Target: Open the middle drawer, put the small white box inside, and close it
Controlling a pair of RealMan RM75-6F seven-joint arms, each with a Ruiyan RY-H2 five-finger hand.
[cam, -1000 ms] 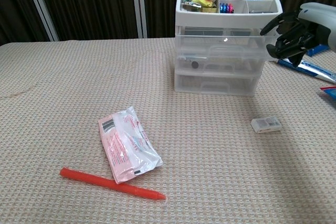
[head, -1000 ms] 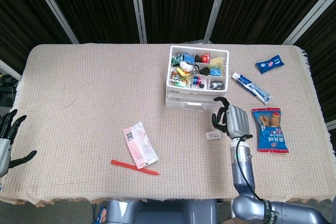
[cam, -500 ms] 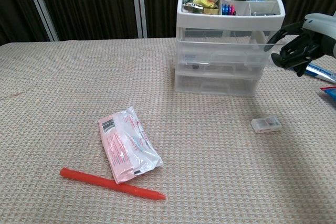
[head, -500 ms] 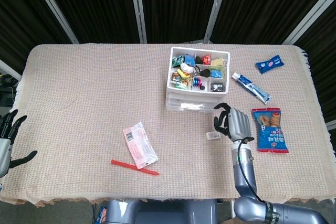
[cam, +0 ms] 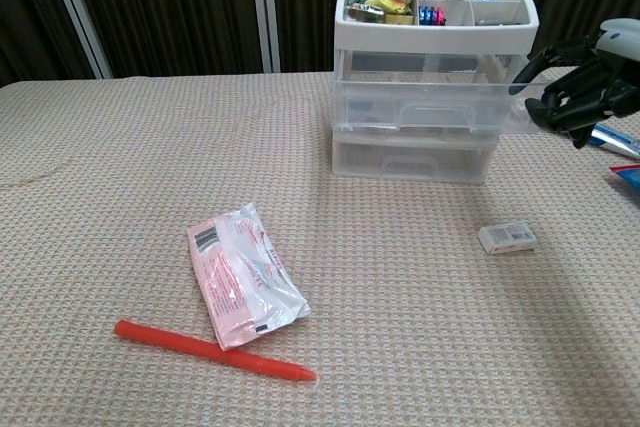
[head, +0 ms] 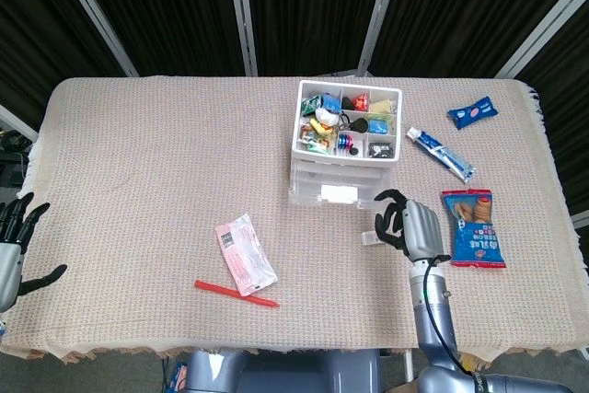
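The white three-drawer unit [head: 303, 156] [cam: 415, 162] stands at the table's middle back, with a tray of small items on top. Its clear top drawer [head: 336, 194] [cam: 430, 107] is pulled partly out toward me. My right hand [head: 411, 225] [cam: 585, 95] is at the drawer's front right corner, its curled fingers hooked on that edge. The small white box [head: 371, 238] [cam: 507, 237] lies flat on the cloth in front of the unit, just left of and below my right hand. My left hand [head: 13, 248] hangs off the table's left edge with its fingers apart and nothing in it.
A pink packet [head: 245, 253] [cam: 245, 277] and a red pen [head: 236, 294] [cam: 215, 349] lie front left of the unit. To the right are a toothpaste tube [head: 440, 154], a blue snack packet [head: 472, 112] and a snack bag [head: 471, 227].
My right hand has moved back toward me, and the top drawer has slid out with it. The small white box and my left hand have stayed put.
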